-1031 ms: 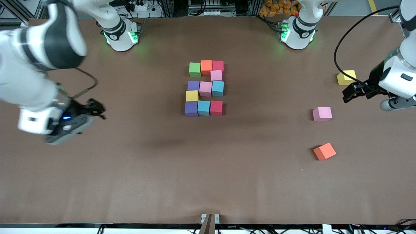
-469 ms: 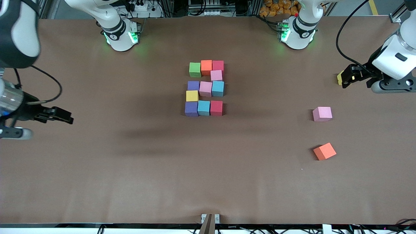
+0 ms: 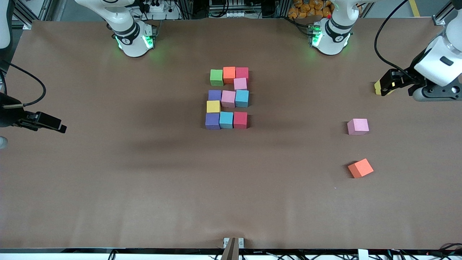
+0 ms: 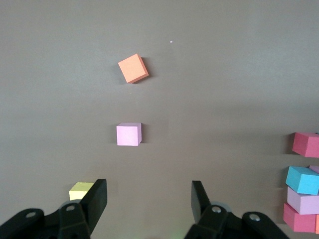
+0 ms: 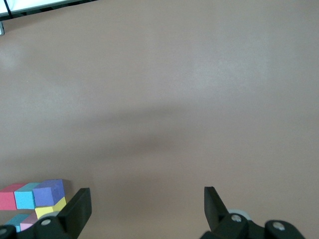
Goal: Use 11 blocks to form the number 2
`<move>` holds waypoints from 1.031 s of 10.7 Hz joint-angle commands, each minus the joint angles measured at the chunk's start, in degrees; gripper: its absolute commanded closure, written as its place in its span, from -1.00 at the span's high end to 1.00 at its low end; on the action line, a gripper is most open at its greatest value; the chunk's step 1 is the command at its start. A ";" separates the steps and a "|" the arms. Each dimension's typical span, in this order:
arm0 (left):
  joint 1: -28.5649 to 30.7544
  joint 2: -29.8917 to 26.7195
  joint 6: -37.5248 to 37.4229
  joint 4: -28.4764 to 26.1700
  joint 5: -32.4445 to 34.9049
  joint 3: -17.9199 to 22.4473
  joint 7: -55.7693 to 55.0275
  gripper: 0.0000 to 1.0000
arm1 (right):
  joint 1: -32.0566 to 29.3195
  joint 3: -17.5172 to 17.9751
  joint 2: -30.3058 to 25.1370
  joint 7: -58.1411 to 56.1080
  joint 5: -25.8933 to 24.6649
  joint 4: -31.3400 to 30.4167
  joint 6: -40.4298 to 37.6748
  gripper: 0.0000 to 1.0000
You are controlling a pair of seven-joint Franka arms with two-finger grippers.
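Brown table: eleven blocks (image 3: 228, 97) form the 2 mid-table. Left gripper (image 3: 383, 86) spread and empty over a spare yellow block (image 4: 82, 190), at its own end. Right gripper (image 3: 54, 124) spread, empty, waiting well apart from the figure.

I see the worktop (image 3: 144, 187) covered in a plain brown sheet. At its middle, eleven blocks (image 3: 228, 98) sit packed together on it: green (image 3: 216, 77), orange (image 3: 229, 74) and red (image 3: 242, 73) in the row farthest from the front camera, a pink one (image 3: 240, 83) just below the red, then purple (image 3: 214, 95), pink (image 3: 228, 98) and light blue (image 3: 242, 98), a yellow one (image 3: 213, 106), and purple (image 3: 212, 121), light blue (image 3: 226, 120) and red (image 3: 240, 120) nearest. Toward the left arm's end lie three loose cubes, well apart: a yellow one (image 3: 377, 86) partly hidden, a pink one (image 3: 357, 126), and an orange one (image 3: 360, 168) turned askew, nearest the camera.
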 commanded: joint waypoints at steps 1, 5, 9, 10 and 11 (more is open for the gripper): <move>0.56 -2.61 -1.20 -0.52 -4.82 1.43 -0.02 0.53 | -0.97 1.53 -0.56 1.35 -4.61 0.22 -0.72 1.00; 0.47 -2.00 -1.20 -0.26 -4.84 2.31 -0.29 0.54 | 0.53 2.32 -4.24 2.14 -6.49 -0.39 -5.46 1.00; 0.47 -1.74 -1.11 -0.17 -4.58 2.32 -1.96 0.54 | 0.62 3.20 -10.73 2.23 -6.22 -8.80 -0.74 1.00; 0.47 -1.65 -1.20 -0.17 -4.40 2.40 -2.14 0.54 | 0.62 3.63 -13.89 2.23 -6.31 -13.18 1.63 1.00; 0.47 -1.65 -1.11 -0.17 -4.14 2.40 -2.23 0.54 | 0.44 3.90 -16.44 2.23 -6.22 -16.79 3.57 1.00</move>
